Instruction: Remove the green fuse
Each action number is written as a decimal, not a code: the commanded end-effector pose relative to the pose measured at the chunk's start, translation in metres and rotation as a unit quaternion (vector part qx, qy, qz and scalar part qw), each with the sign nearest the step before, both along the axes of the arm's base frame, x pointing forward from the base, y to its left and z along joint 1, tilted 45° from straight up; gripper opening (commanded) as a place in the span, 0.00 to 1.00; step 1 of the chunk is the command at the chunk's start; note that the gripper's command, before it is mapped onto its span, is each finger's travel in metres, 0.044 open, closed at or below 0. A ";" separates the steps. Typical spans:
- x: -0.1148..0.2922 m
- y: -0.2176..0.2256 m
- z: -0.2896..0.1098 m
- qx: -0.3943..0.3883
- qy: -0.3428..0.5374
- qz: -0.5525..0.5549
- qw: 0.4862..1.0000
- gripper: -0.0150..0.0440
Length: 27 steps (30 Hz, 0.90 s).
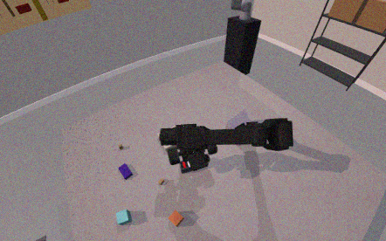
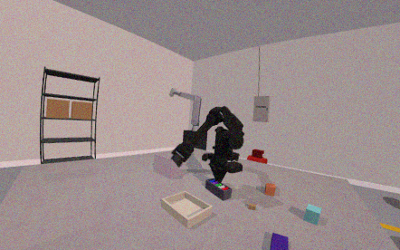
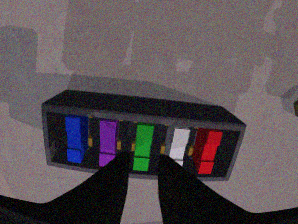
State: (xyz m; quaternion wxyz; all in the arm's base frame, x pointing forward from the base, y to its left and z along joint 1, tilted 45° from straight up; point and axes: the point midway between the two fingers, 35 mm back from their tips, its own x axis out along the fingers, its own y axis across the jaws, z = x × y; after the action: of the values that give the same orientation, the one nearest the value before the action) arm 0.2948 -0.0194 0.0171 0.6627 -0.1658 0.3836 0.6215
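The arm (image 2: 223, 136) hangs low over the fuse block (image 2: 218, 188), and this is the first risk: in the top view its bulk hides nearly all of the block, so a small drift downward could press a link or a finger on the housing. The gripper (image 3: 141, 163) holds nothing; its fingers stand part open, one on each side of the green fuse (image 3: 143, 148), which sits in the middle slot. I cannot tell if the tips already touch it.

The second risk is the neighbours. The purple fuse (image 3: 107, 143) and the white fuse (image 3: 178, 145) stand just beside the green one, and the fingertips look close to them, so a sideways slip or a tilted pull may brush them.

For moving room, the tray (image 2: 186, 208) lies near the block on its open side, with free floor between them. The orange cube (image 2: 271, 188) and the small brown piece (image 2: 252, 206) lie on the other side, away from this path.
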 end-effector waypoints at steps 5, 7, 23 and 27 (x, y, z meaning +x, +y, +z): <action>-0.001 0.005 -0.004 0.002 0.001 -0.002 1.000 0.38; -0.001 0.005 -0.004 0.002 0.001 -0.002 1.000 0.38; -0.001 0.009 -0.007 0.002 0.001 -0.002 1.000 0.38; -0.002 0.011 -0.010 0.002 0.001 -0.002 1.000 0.38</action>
State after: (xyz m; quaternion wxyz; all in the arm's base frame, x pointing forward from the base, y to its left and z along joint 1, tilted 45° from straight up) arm 0.2939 -0.0105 0.0095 0.6632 -0.1667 0.3828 0.6212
